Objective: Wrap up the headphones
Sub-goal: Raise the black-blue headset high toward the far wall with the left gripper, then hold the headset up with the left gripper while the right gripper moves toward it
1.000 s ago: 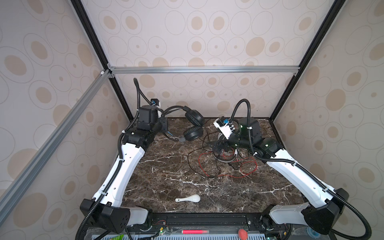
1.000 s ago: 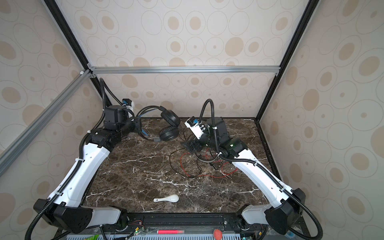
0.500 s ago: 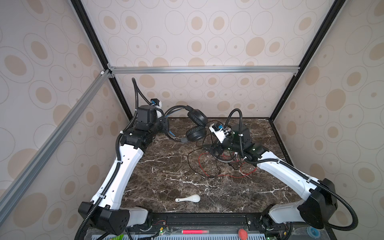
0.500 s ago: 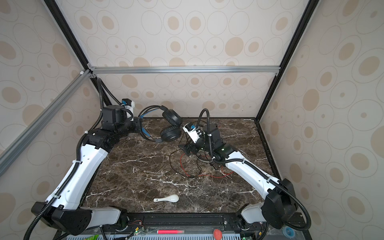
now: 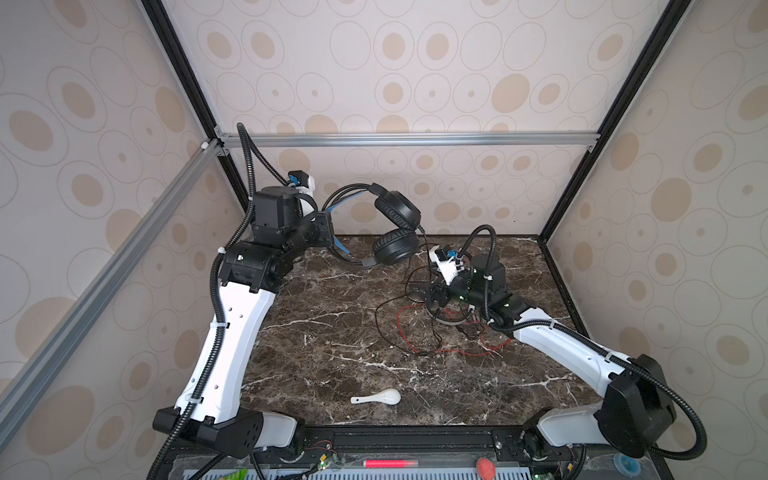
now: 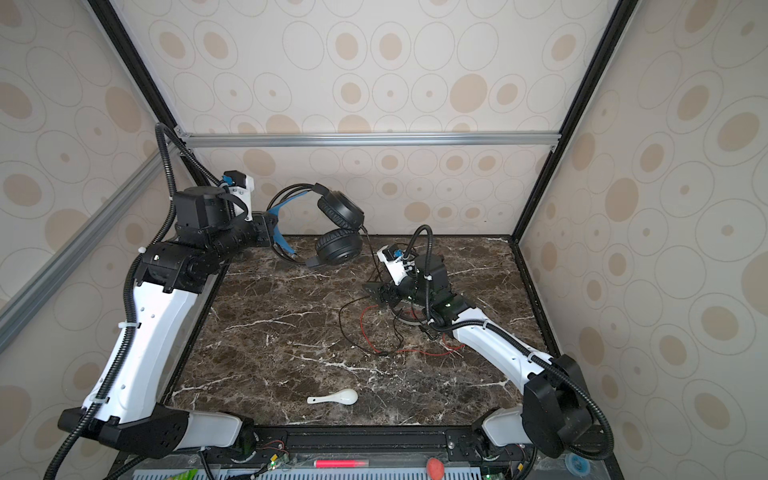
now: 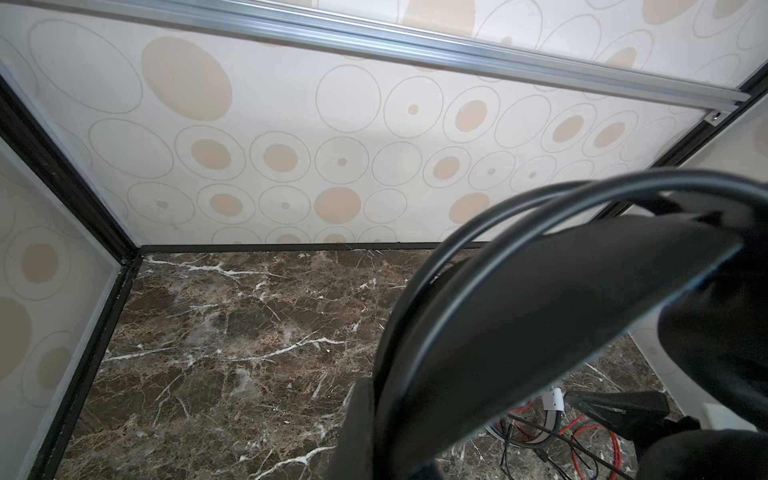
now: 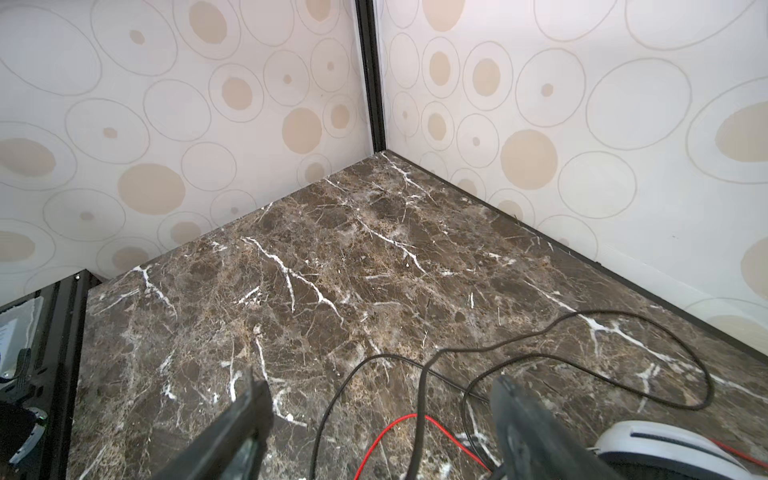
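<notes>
My left gripper [image 5: 330, 230] is shut on the blue-lined headband of the black headphones [image 5: 395, 210], holding them in the air at the back left in both top views [image 6: 338, 212]. In the left wrist view the black headband [image 7: 540, 311] hides the jaws. Its thin black cord [image 5: 380, 316] trails down onto the marble. My right gripper [image 5: 419, 291] is low over the table and open [image 8: 379, 382]. The black cord [image 8: 419, 395] and the red cord [image 8: 399, 424] pass between its fingers. The white headphones [image 8: 665, 440] lie right beside it, mostly hidden under the right arm in both top views [image 5: 453, 321].
A small white spoon [image 5: 380, 398] lies near the front edge of the marble table [image 5: 324, 332]. Loops of red cord [image 5: 457, 353] and black cord spread over the middle right. The patterned back wall [image 5: 457, 195] stands close behind both grippers.
My right gripper has come down and leftwards to the cords on the table, and its jaws have narrowed a little. The left gripper has raised the black headphones slightly.
</notes>
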Controlling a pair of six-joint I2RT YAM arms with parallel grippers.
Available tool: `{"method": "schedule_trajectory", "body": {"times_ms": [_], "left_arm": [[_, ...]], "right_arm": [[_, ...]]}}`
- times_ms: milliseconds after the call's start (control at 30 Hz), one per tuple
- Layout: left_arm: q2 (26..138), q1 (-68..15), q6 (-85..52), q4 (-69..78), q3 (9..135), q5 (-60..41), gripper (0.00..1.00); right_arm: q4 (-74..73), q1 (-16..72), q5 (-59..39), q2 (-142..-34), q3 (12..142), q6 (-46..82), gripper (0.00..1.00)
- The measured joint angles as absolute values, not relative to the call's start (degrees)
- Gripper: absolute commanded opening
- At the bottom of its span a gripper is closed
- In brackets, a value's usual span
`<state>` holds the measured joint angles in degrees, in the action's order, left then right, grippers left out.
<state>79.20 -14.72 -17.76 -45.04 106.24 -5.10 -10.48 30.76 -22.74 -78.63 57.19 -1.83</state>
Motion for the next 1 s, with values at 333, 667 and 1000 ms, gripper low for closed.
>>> {"method": "schedule_trajectory", "body": {"times_ms": [333,667,1000], "left_arm": [[82.19,-14.72,-20.25,-50.89,114.8,-6.31,0.0],[82.43,-14.72,-22.94,-51.92,118.56,-7.64,0.0],[82.7,-14.72,-24.4,-51.83,118.56,-9.02,0.0]], "right_arm": [[-19.62,30.65,-22.46,-79.29,55.64,3.27,0.82],[-26.85,30.24,-22.17,-84.6,54.57,7.14,0.87],[-34.83,29.21,-21.23,-91.44,54.57,11.11,0.67]]}}
